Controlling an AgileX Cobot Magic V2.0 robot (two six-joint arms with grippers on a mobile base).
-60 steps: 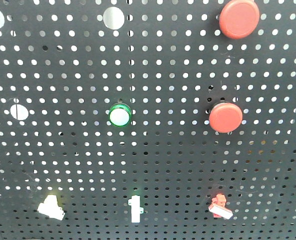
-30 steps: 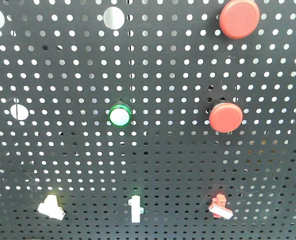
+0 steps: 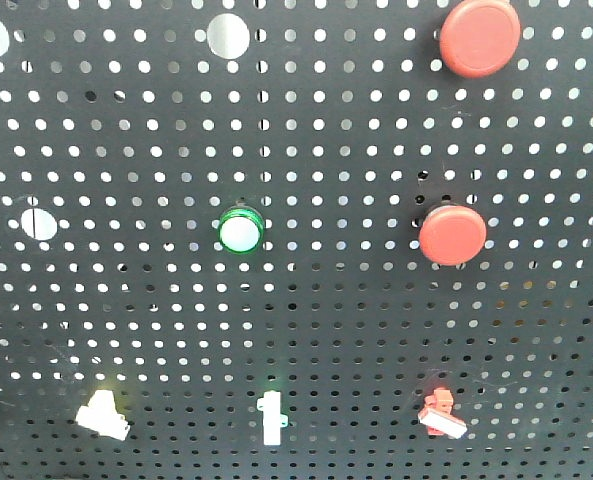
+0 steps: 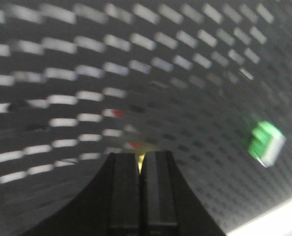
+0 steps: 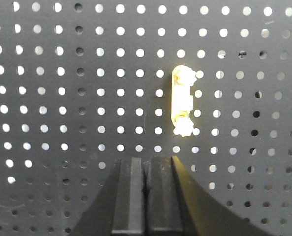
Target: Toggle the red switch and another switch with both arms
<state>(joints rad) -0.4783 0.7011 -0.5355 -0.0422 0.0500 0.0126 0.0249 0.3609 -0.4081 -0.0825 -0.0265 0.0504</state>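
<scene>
- Pegboard [image 3: 316, 330]: a dark perforated panel fills the front view and carries every fitting.
- The red switch [image 3: 442, 414]: mounted at the lower right of the front view, directly below the lower of the two round red buttons. Its red body carries a white lever that slants towards the lower right.
- Another switch [image 3: 103, 415]: pale yellow with a whitish lever, mounted at the lower left of the front view, level with the red switch and well apart from it.
- Green-and-white toggle [image 3: 272, 418]: mounted between the two switches on the same row, its white lever upright.
- Upper red button [image 3: 479, 37]: mounted at the top right.
- Lower red button [image 3: 452, 234]: mounted at the middle right.
- Green-ringed white lamp [image 3: 240, 231]: mounted near the centre.
- Left gripper [image 4: 141, 156]: at the bottom centre of a heavily blurred wrist view. The jaws are closed, with only a thin slit between them and nothing held.
- Yellowish sliver [image 4: 141, 160]: shows at the jaw tips, too blurred to identify.
- Green block [image 4: 267, 142]: sits at the right of the same view.
- Right gripper [image 5: 146, 161]: at the bottom centre of its wrist view, facing the pegboard. The jaws are closed and empty.
- Yellow piece [image 5: 182, 101]: elongated and upright with knobbly ends, fixed to the panel above the jaw tips and slightly to their right, clear of them.
</scene>
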